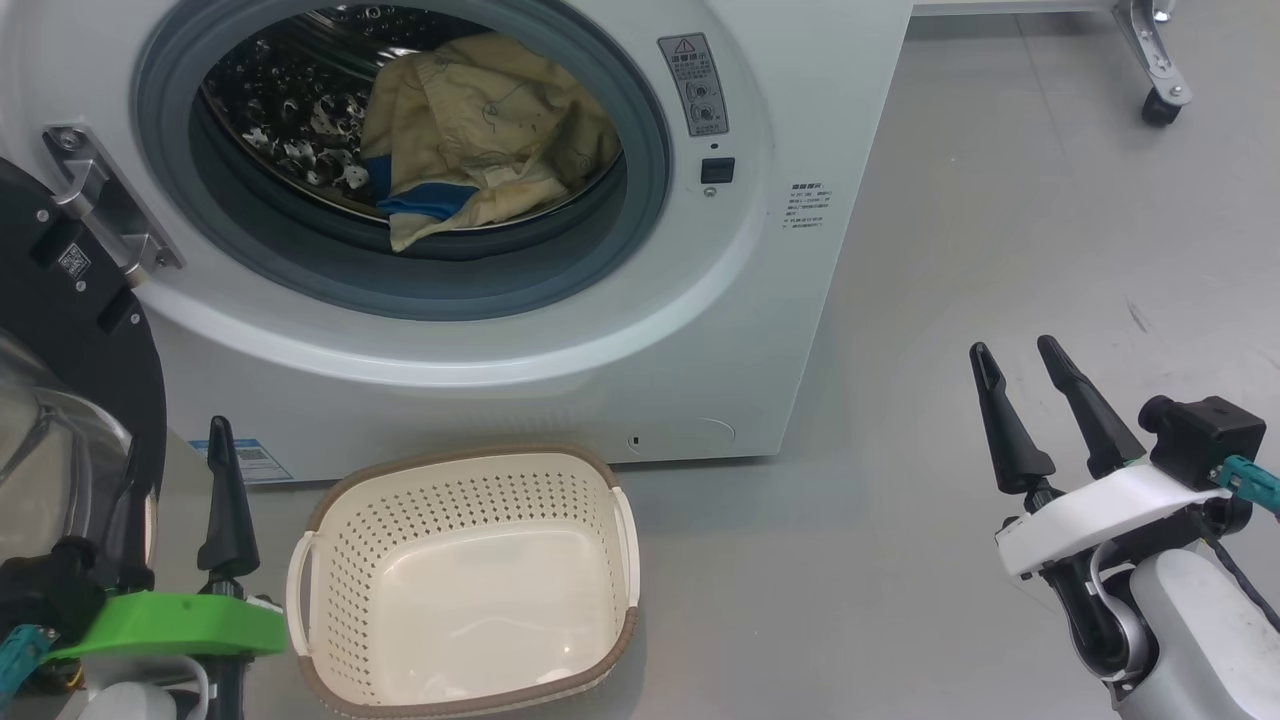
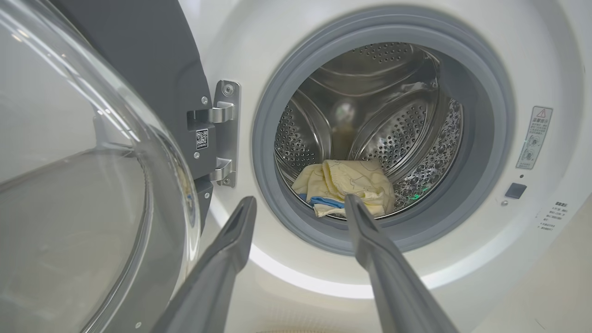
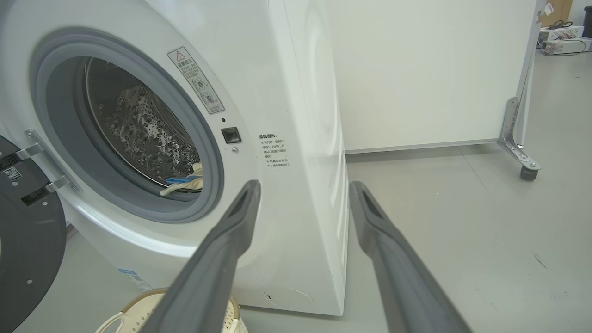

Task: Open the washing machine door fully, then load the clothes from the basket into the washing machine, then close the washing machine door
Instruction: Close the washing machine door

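- Fingers (image 2: 222, 259) of the left gripper (image 2: 299, 200) stand spread and released, nothing between them. They point at the open mouth of the washing machine (image 1: 600, 380).
- On the other arm, the right gripper (image 1: 1013, 347) is likewise released, its fingers (image 1: 1005, 430) parted and bare. It hovers over grey floor (image 1: 950, 200) to the right of the machine, apart from it.
- In the head view, the left gripper sits between the washing machine door (image 1: 60, 330) and the basket (image 1: 450, 458), near both.
- Door swung open on its hinge (image 1: 100, 200) at the machine's left; its glass bowl (image 2: 69, 208) bulges close to the left wrist camera.
- Pale yellow clothes (image 1: 490, 130) with a blue band lie heaped inside the steel drum (image 1: 290, 110), behind the grey gasket (image 1: 300, 270).
- Basket stands on the floor just in front of the machine, below its opening.
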